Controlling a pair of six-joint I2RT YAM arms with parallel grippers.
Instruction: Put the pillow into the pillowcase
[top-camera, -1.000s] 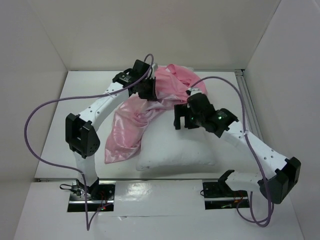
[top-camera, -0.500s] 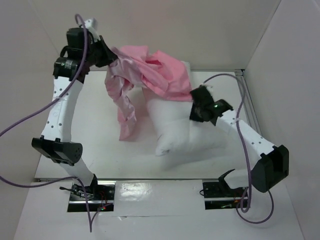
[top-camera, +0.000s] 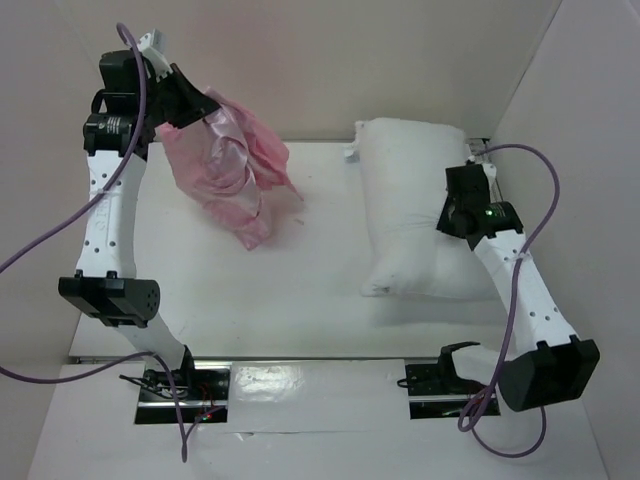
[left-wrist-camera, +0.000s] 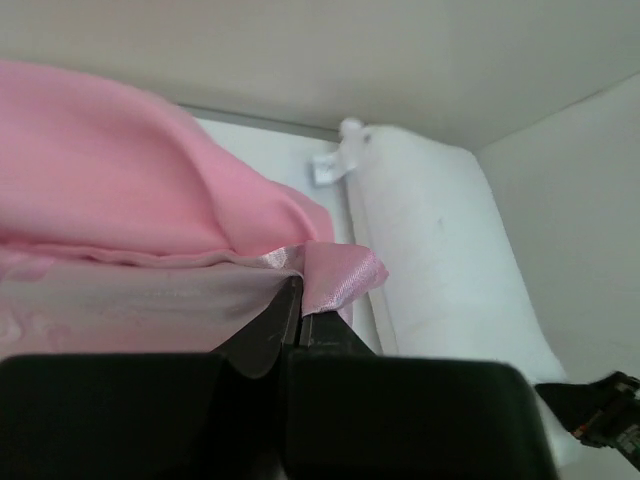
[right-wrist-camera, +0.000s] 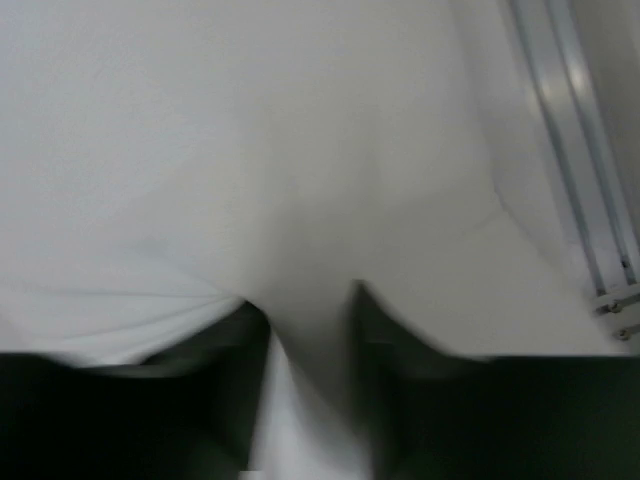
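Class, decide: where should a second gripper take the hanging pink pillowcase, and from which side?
Probably its loose lower end, coming from the middle of the table: the pillowcase hangs bunched from the shut left gripper, its tail dangling, and the wall stands close on its other side.

White tabletop (top-camera: 300, 290), white enclosure walls (top-camera: 400, 60), metal rail (right-wrist-camera: 570, 140) along right edge.

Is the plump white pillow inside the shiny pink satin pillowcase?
No, the pillow lies bare at the right, apart from the pillowcase hanging from the left gripper.
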